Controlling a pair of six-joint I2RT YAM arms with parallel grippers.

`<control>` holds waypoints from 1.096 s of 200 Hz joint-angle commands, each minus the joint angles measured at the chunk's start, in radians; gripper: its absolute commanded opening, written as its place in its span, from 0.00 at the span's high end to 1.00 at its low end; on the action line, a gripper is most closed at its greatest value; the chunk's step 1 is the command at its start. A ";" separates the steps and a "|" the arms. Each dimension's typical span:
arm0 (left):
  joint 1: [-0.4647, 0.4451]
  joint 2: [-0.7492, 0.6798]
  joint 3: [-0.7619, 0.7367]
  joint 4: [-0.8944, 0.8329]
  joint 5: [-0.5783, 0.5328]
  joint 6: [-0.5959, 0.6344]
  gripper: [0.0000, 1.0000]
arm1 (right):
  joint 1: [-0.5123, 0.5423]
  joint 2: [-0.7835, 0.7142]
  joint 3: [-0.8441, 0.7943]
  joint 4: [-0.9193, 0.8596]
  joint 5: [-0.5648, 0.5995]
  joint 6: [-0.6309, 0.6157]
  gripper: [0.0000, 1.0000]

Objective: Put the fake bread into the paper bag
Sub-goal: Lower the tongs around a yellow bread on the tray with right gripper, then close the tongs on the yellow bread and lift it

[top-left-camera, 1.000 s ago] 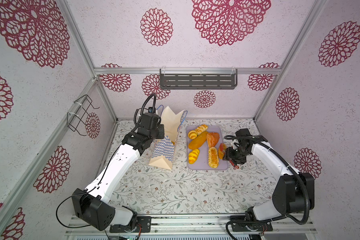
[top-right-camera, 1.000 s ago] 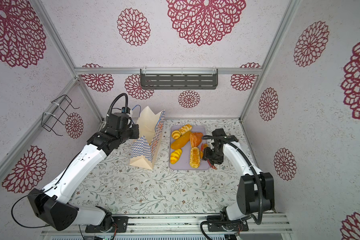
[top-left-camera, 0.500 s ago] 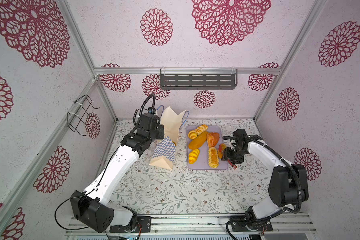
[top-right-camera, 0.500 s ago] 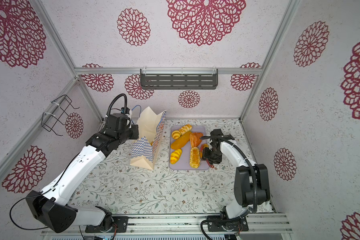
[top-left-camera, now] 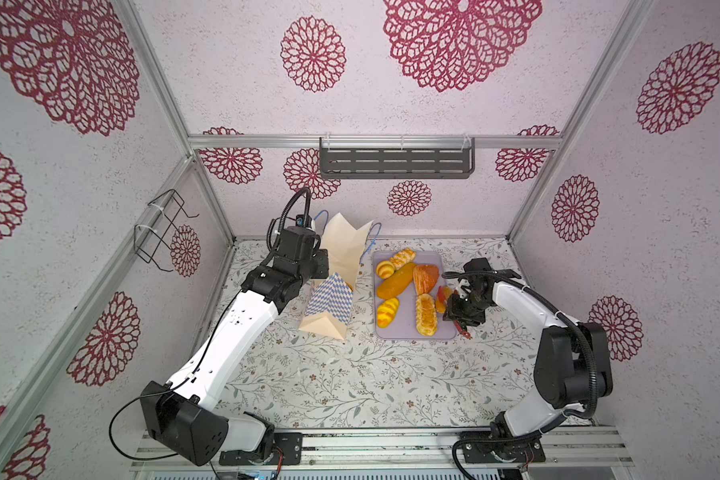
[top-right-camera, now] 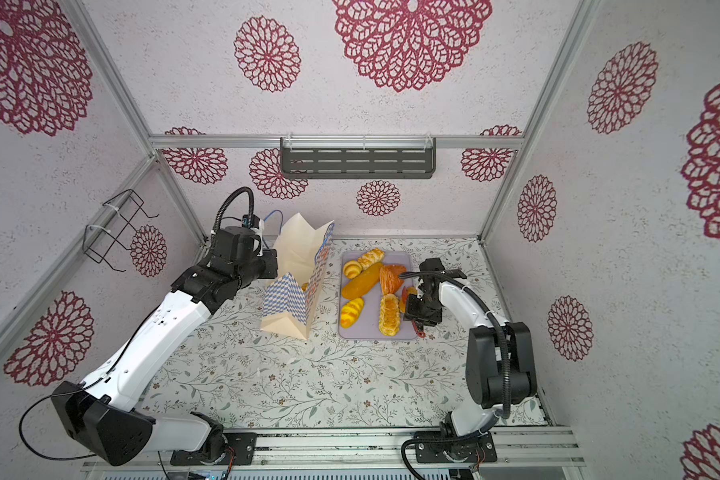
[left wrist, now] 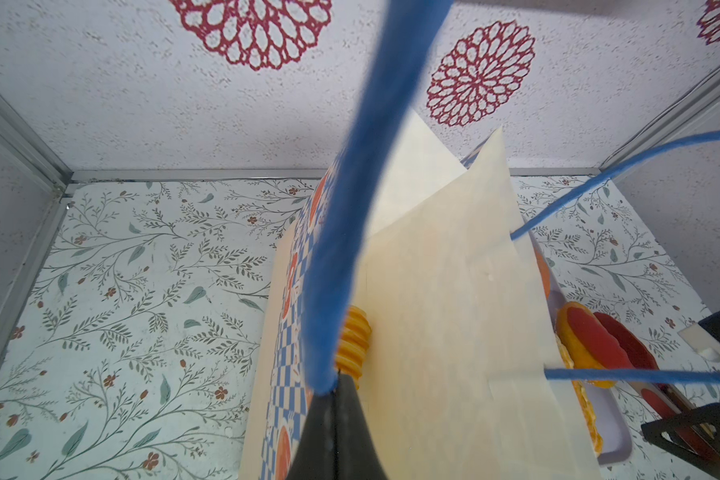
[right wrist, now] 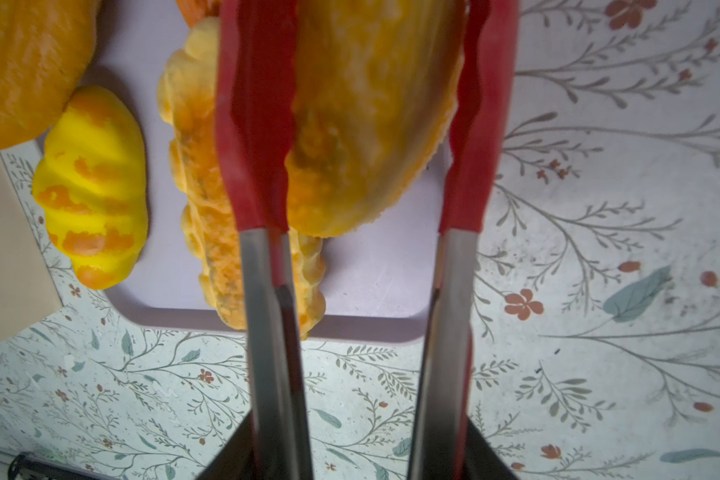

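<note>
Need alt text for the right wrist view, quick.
Red-tipped tongs clasp a golden pastry over the lilac tray. A braided loaf and a yellow striped roll lie on the tray, which sits on a floral tablecloth.

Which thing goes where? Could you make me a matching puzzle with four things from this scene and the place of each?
Things:
1. blue cord handle
2. red tongs
3. ridged roll
4. yellow striped roll

Places:
A. held by the right hand
B. lying on the lilac tray
C. pinched in the left hand
D. inside the paper bag

Pairs: 1-C, 2-A, 3-D, 4-B.
</note>
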 commanded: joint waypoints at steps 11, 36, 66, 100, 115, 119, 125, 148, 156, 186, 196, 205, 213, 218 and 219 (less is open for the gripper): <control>0.007 -0.022 -0.005 0.036 0.006 0.007 1.00 | -0.007 -0.047 0.037 -0.005 -0.006 -0.002 0.60; 0.007 -0.018 -0.001 0.034 0.005 0.007 1.00 | -0.008 -0.076 0.037 -0.007 -0.012 0.007 0.65; 0.006 -0.011 0.007 0.028 0.004 0.007 1.00 | -0.008 -0.113 0.046 -0.013 -0.022 0.017 0.67; 0.007 0.001 0.018 0.025 0.006 0.004 1.00 | -0.008 -0.132 0.063 -0.017 -0.039 0.022 0.70; 0.007 0.004 0.021 0.027 0.008 0.002 1.00 | -0.008 -0.136 0.075 -0.013 -0.046 0.026 0.71; 0.006 0.006 0.021 0.027 0.009 0.001 1.00 | -0.008 -0.137 0.078 -0.013 -0.049 0.027 0.71; 0.007 0.007 0.023 0.025 0.008 0.002 1.00 | -0.008 -0.139 0.086 -0.013 -0.052 0.027 0.71; 0.007 0.013 0.025 0.026 0.011 -0.002 1.00 | -0.008 -0.148 0.118 -0.013 -0.081 0.037 0.71; 0.007 0.014 0.026 0.026 0.010 -0.004 1.00 | -0.008 -0.151 0.133 -0.013 -0.096 0.042 0.71; 0.007 0.017 0.030 0.028 0.011 -0.007 1.00 | -0.008 -0.168 0.186 0.002 -0.160 0.063 0.71; 0.006 0.019 0.032 0.029 0.011 -0.008 1.00 | -0.008 -0.172 0.209 0.006 -0.183 0.072 0.72; 0.007 0.022 0.034 0.029 0.011 -0.009 1.00 | -0.008 -0.177 0.230 0.014 -0.200 0.084 0.72; 0.007 0.024 0.037 0.028 0.011 -0.010 1.00 | -0.008 -0.182 0.254 0.019 -0.211 0.096 0.72; 0.006 0.027 0.038 0.028 0.012 -0.011 1.00 | -0.007 -0.184 0.272 0.023 -0.220 0.104 0.72; 0.007 0.027 0.039 0.028 0.011 -0.011 1.00 | -0.007 -0.184 0.275 0.025 -0.222 0.105 0.72</control>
